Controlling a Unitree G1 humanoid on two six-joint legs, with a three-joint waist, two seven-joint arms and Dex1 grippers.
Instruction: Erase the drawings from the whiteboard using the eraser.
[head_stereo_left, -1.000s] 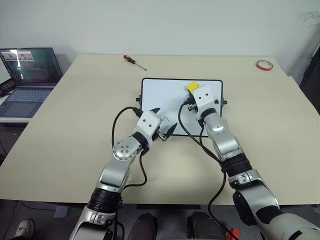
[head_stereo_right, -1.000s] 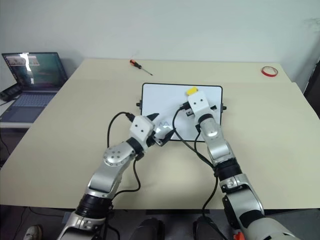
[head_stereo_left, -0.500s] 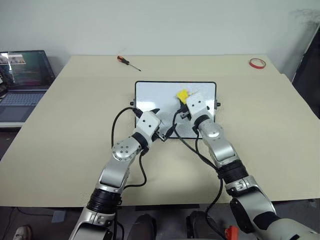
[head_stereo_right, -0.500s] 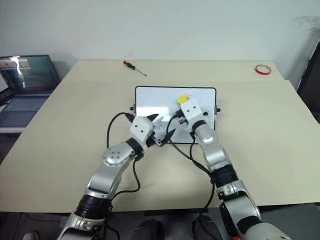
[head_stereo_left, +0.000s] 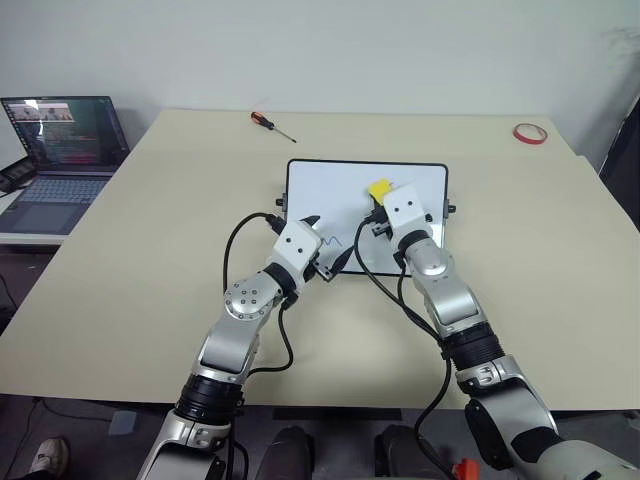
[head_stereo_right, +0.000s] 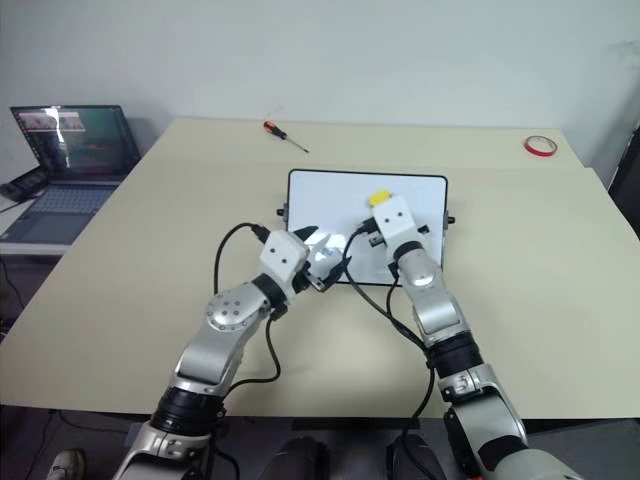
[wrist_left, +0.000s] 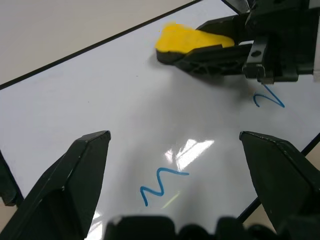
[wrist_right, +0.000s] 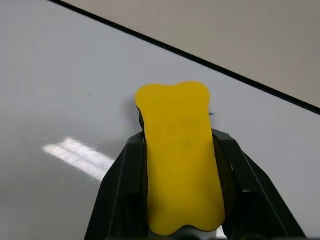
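A red-handled screwdriver (head_stereo_left: 270, 124) lay at the table's (head_stereo_left: 150, 260) far edge; red tape ring (head_stereo_left: 529, 133) far right; open laptop (head_stereo_left: 55, 150) left.

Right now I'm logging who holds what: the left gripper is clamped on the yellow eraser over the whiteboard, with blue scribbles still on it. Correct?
Not quite: the right gripper holds the yellow eraser, as the right wrist view shows. The left gripper is open and empty. Blue scribbles do remain on the whiteboard.

Glossy, smooth whiteboard (wrist_left: 100, 115) reflects light; the yellow eraser (wrist_right: 181, 155) looks matt and spongy; the table (head_stereo_left: 560, 250) matt beige.
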